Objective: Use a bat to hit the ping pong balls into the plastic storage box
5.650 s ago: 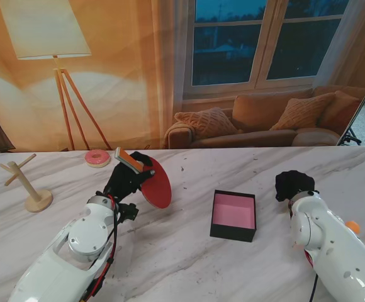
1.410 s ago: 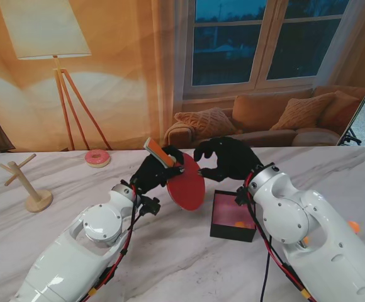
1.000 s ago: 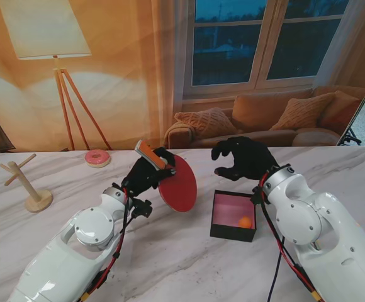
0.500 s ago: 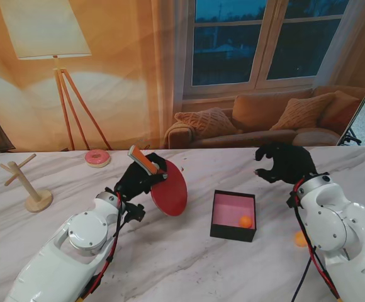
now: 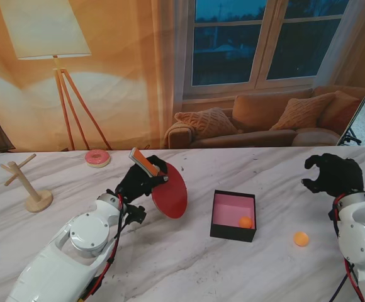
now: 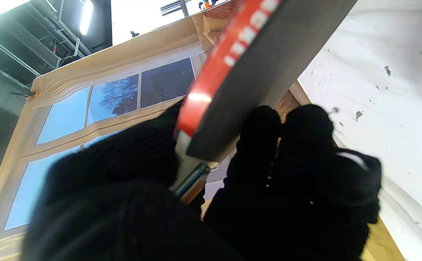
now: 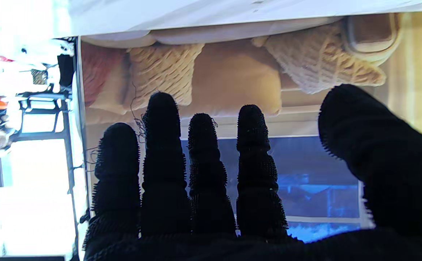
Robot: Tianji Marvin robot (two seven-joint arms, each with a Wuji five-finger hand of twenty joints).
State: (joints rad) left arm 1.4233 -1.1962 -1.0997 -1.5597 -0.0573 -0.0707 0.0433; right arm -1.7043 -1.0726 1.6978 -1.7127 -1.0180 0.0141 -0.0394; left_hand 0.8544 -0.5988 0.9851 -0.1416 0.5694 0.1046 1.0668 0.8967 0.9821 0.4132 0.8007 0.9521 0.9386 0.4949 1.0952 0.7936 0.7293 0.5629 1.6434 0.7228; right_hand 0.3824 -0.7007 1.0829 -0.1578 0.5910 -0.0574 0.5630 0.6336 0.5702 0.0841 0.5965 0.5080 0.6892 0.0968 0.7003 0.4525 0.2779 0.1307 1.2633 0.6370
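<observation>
**One ball in the box, one loose near the right edge**

So compared with half a second back, the right hand (image 5: 331,174) has swung further out to the right side of the frame, and the loose ball (image 5: 301,238) now sits in plain sight on the marble, lower right of the frame. The bat (image 5: 170,192) barely shifted, same tilt, left of centre.

Nearest the bottom of the frame: that loose ball, well apart from the storage box (image 5: 234,216) and resting on the table (image 5: 189,264) to the box's right. A second ball (image 5: 245,222) already lies inside the box, in its right-hand part on the pink floor.

Mid frame: the left hand (image 5: 137,180) is wrapped tight round the bat handle, paddle face hanging down and angled toward the box. The left wrist view shows fingers (image 6: 265,130) clamped either side of the blade edge, so the grip looks solid. The right hand holds nothing, fingers (image 7: 162,119) spread and a little curled.

What I'd worry about: the bat is on the far side of the box from the loose ball, so the left arm would have to reach across the box, and a clipped rim could shove it. Hit too hard and the ball may skip over the low wall or roll off the right edge, which looks near. The box is shallow, so the ball already in could bounce out too

Further back, the donut (image 5: 97,158) and wooden peg stand (image 5: 31,187) sit upper left, out of the way
</observation>
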